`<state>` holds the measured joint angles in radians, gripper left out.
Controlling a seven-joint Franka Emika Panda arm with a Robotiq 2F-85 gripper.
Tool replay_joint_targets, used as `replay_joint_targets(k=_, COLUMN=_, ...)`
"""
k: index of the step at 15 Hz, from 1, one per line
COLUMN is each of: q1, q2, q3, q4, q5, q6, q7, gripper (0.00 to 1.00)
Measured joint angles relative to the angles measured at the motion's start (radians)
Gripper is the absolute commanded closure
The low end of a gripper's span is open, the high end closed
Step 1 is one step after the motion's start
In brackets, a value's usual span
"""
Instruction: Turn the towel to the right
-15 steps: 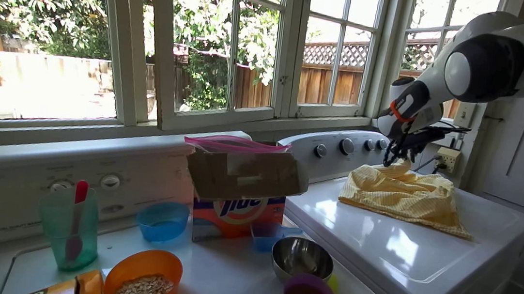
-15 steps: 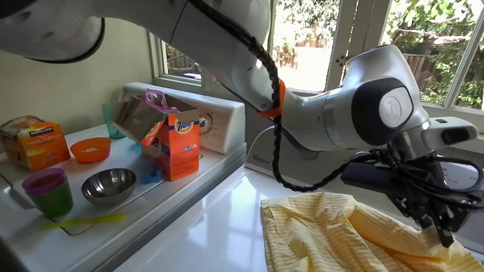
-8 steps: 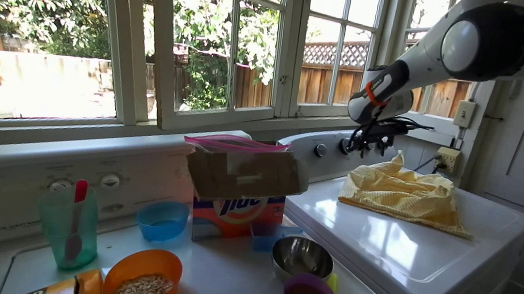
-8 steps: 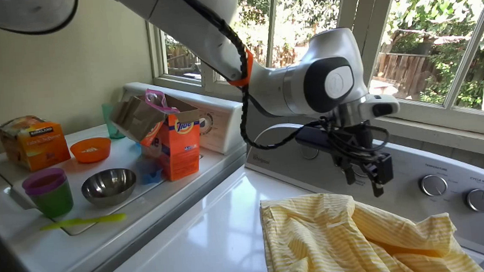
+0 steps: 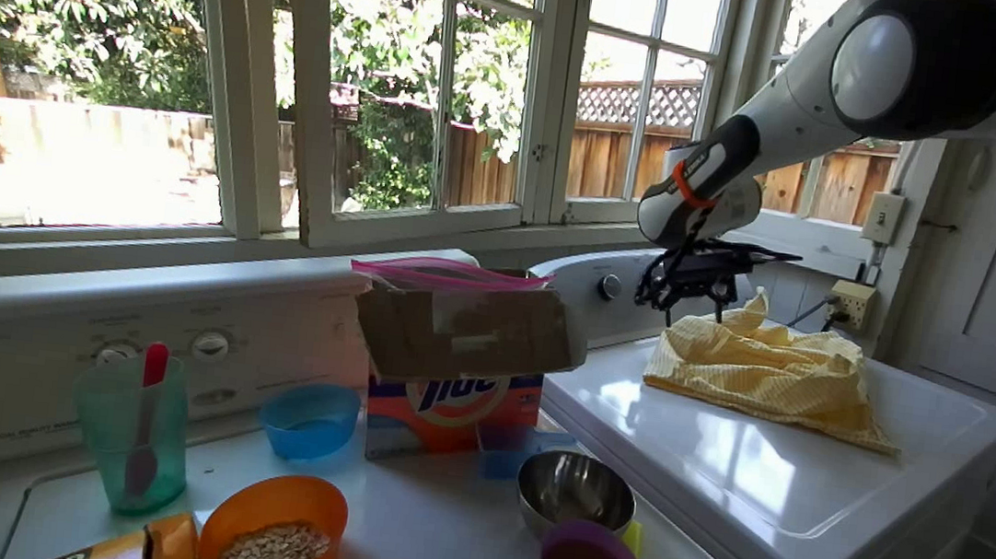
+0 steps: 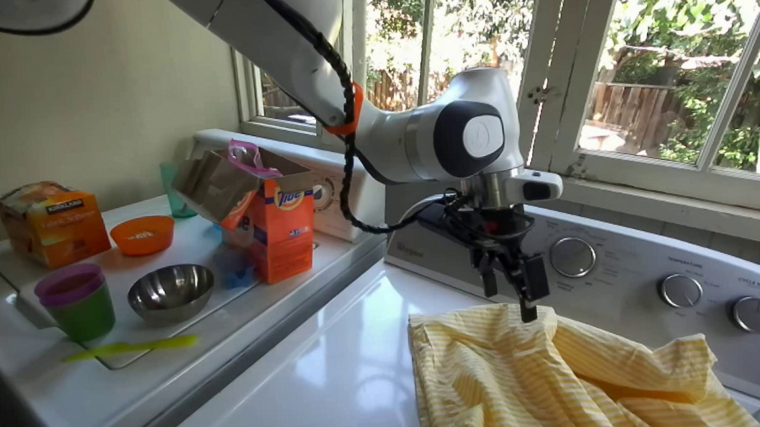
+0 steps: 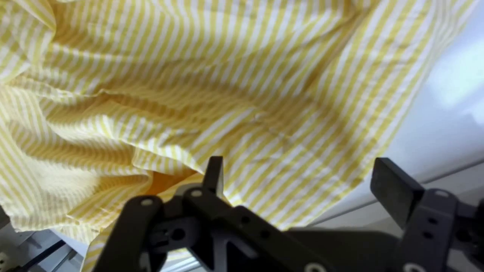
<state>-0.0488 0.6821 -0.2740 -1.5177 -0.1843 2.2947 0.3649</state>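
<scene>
The towel, yellow and white striped, lies rumpled on the white appliance top in both exterior views, the towel [image 5: 757, 367] with a raised peak at its back and the towel [image 6: 528, 369] with deep folds toward the right. My gripper [image 6: 509, 301] hangs just above its back edge, near the back left corner in that view. In an exterior view the gripper [image 5: 694, 319] points down beside the control panel. Seen from the wrist, the gripper [image 7: 302, 172] has its fingers [image 7: 395, 190] spread wide; towel cloth [image 7: 242, 98] spreads below them, and nothing is gripped.
A control panel with knobs [image 6: 573, 257] rises close behind the gripper, under the window sill. On the neighbouring machine stand a Tide box [image 6: 283, 223], a steel bowl [image 6: 171, 295], an orange bowl [image 5: 273, 529], stacked cups [image 6: 76, 301] and a softener box [image 6: 54, 223].
My gripper has let go of the towel's far end, risen, moved left in both exterior views and come down again over the back corner, its fingers spreading apart. The released towel end stays peaked.
</scene>
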Motion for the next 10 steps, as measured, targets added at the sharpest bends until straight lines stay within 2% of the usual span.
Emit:
replay_joint_targets(k=9, q1=-0.007, q2=-0.034, q3=0.089, q4=-0.135, q5=0.044, q6=0.018, q7=-0.083, gripper=0.96)
replay_joint_targets(k=10, q1=-0.009, q2=-0.034, q3=0.095, q4=-0.145, q5=0.051, q6=0.026, q7=-0.099, gripper=0.99)
